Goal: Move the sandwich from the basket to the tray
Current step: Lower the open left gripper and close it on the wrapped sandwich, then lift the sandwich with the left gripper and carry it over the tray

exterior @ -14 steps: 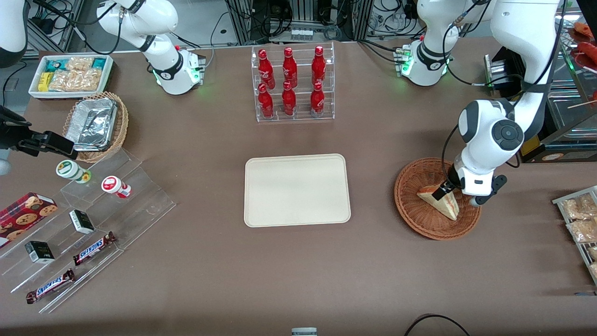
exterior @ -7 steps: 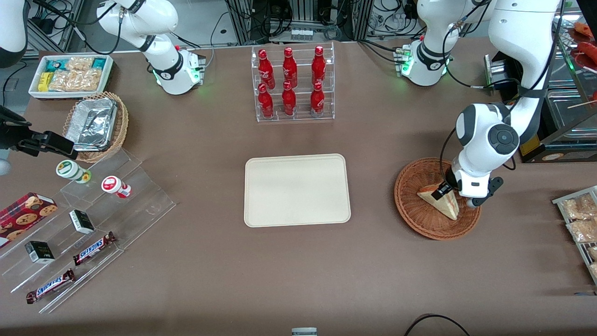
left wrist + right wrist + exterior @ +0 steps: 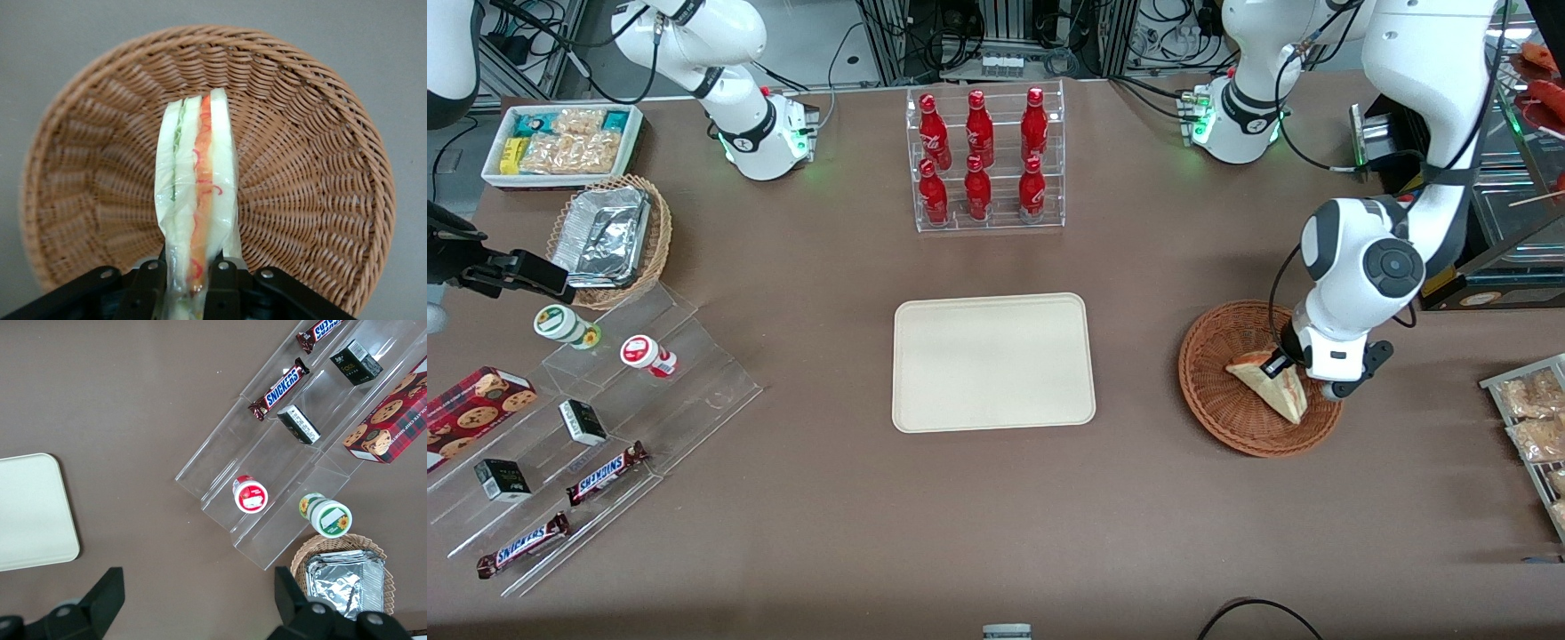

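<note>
The tray [image 3: 993,362] lies flat toward the parked arm's end from the basket [image 3: 1218,409]. Over the basket, the gripper [image 3: 189,279] pinches one end of the sandwich [image 3: 197,200], fingers [image 3: 148,280] clamped against the wrapped bread.

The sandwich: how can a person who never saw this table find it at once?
Look toward the working arm's end of the table for the round brown basket. The gripper there is shut on the sandwich, the only wrapped white triangle, with red and green filling.
</note>
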